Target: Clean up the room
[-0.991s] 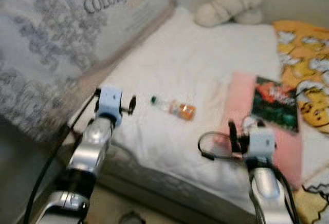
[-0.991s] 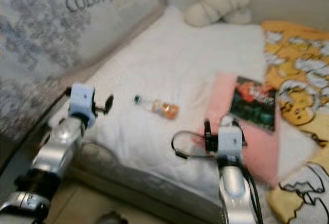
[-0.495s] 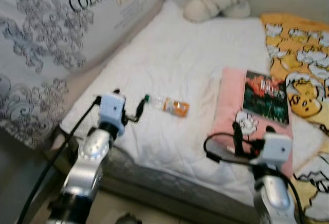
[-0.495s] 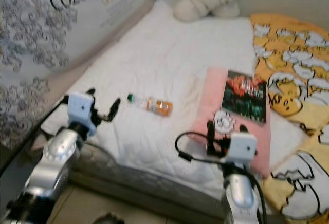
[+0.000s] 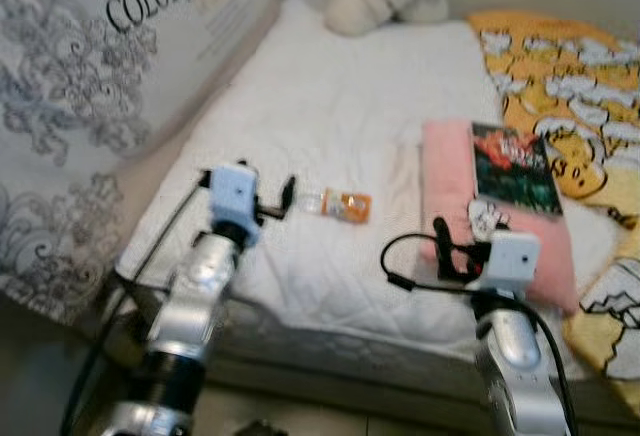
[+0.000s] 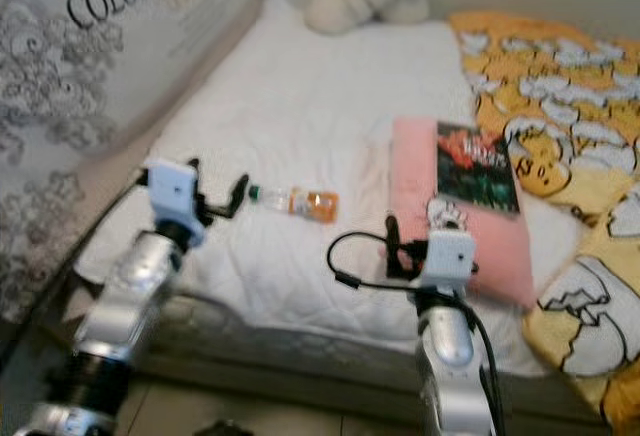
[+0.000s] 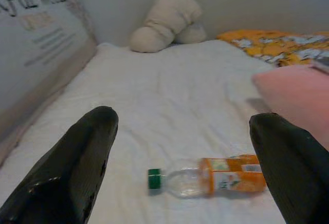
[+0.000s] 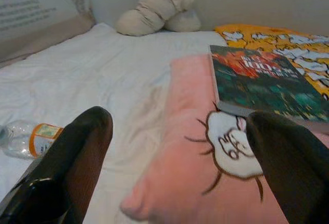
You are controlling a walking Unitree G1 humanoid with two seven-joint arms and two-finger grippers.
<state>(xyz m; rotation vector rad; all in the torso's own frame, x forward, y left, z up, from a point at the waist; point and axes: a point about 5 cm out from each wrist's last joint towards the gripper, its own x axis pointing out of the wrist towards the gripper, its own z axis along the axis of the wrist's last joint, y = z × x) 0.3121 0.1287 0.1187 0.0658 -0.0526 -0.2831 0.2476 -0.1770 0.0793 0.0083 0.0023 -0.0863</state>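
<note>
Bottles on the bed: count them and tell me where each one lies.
1. The bottle lies on its side on the white bedcover, between the left gripper and the pink pillow, green cap toward that gripper. Others may be hidden out of view.

Both arms reach forward, left hand [image 7: 185, 157] and right hand [image 8: 180, 157] spread wide.

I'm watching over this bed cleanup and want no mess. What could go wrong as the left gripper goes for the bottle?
The bottle lies on its side on the soft white bedding; the open left gripper may nudge it so that it rolls away. The right gripper, open by the pink pillow, might bump the pillow and tip off the book.
</note>
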